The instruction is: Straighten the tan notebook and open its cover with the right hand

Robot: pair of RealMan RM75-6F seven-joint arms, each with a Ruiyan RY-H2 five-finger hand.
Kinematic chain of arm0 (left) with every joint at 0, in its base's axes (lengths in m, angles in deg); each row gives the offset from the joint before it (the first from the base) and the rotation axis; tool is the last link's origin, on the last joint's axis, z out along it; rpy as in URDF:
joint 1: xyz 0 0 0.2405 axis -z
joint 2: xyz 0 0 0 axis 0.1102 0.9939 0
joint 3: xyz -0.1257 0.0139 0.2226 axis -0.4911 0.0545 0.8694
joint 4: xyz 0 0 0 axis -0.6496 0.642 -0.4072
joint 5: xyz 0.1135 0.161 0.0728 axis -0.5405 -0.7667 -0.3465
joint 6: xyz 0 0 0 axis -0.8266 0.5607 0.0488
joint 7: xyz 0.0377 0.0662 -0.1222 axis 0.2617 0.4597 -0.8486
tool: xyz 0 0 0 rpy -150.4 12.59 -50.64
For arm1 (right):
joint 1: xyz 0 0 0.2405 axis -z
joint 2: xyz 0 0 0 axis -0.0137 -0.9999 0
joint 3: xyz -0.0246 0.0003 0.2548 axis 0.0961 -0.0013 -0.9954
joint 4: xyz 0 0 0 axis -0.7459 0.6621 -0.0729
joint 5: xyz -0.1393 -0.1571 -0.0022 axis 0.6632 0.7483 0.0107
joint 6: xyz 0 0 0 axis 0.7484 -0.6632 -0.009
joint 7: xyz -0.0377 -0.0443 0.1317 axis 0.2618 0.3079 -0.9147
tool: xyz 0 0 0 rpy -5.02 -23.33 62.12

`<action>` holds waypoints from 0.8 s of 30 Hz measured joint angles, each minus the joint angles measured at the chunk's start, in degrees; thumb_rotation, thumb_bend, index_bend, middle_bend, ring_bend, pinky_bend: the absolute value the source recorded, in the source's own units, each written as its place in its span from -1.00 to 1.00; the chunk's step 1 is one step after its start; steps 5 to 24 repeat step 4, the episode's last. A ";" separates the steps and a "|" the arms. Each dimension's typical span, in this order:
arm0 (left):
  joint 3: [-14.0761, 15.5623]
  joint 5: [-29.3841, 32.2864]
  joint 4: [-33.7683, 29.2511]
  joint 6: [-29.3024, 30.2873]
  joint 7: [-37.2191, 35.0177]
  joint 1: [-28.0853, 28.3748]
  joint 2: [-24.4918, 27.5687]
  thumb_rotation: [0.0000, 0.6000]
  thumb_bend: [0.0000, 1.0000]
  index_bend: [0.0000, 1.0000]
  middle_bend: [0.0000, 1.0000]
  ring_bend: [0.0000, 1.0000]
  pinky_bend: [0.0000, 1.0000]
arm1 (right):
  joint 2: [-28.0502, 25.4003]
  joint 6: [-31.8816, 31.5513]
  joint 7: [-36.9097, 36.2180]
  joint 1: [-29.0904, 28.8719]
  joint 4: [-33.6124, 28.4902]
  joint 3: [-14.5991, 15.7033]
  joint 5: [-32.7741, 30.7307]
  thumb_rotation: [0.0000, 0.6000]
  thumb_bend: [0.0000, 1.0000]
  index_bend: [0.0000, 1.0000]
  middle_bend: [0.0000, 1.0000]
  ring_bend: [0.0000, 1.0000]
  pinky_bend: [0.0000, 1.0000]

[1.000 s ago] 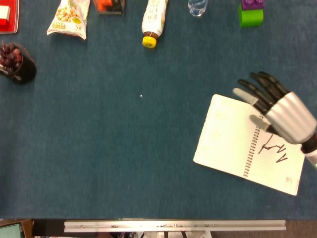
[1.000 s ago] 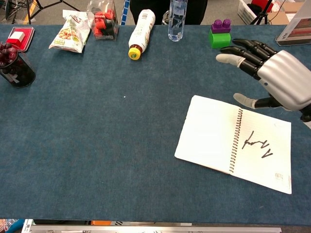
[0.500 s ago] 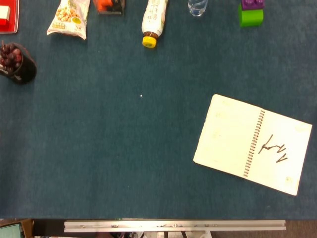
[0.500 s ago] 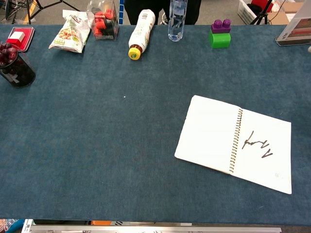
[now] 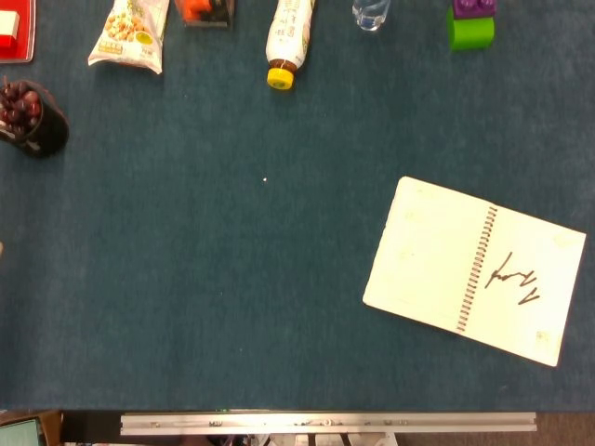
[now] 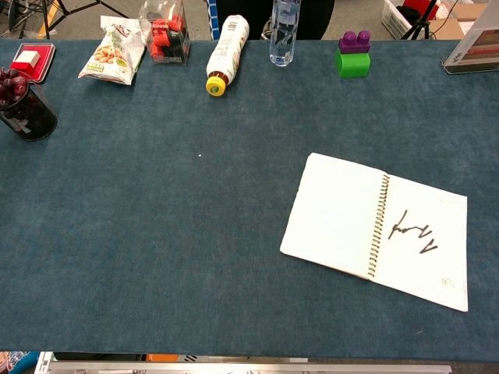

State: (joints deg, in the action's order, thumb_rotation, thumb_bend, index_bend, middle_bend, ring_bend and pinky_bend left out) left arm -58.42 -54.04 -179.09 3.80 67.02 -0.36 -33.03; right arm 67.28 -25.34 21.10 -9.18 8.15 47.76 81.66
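Note:
The spiral notebook [image 5: 476,268] [image 6: 378,227] lies open and flat on the blue table at the right, tilted a little clockwise. Its cover is folded out to the left of the wire spine, and the right page carries a dark scribble [image 5: 513,280]. Neither hand shows in the head view or the chest view.
Along the far edge lie a snack bag [image 6: 113,51], a red item in a clear box [image 6: 166,37], a bottle on its side with a yellow cap [image 6: 225,54], a clear water bottle [image 6: 284,31] and a green and purple block [image 6: 353,54]. A dark cup of grapes [image 6: 22,104] stands at the left.
The right hand, which hovered over the notebook's upper right a second ago, has drawn away out of both views. The notebook has not moved.

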 measured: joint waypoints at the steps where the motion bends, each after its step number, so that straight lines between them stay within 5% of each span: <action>1: 0.02 -0.05 0.23 -0.08 0.04 0.06 -0.17 1.00 -0.65 -0.14 -0.18 -0.09 -0.04 | -0.08 -0.13 -0.53 0.10 0.17 -0.25 0.01 1.00 -0.50 -0.41 -0.69 -0.97 -0.73; 24: 0.23 -0.05 0.83 -0.69 0.31 0.22 -0.62 1.00 -0.65 -0.14 -0.19 -0.11 -0.04 | -0.54 0.20 -2.14 0.35 0.47 -0.84 -0.38 1.00 -0.50 -0.41 -0.69 -0.97 -0.73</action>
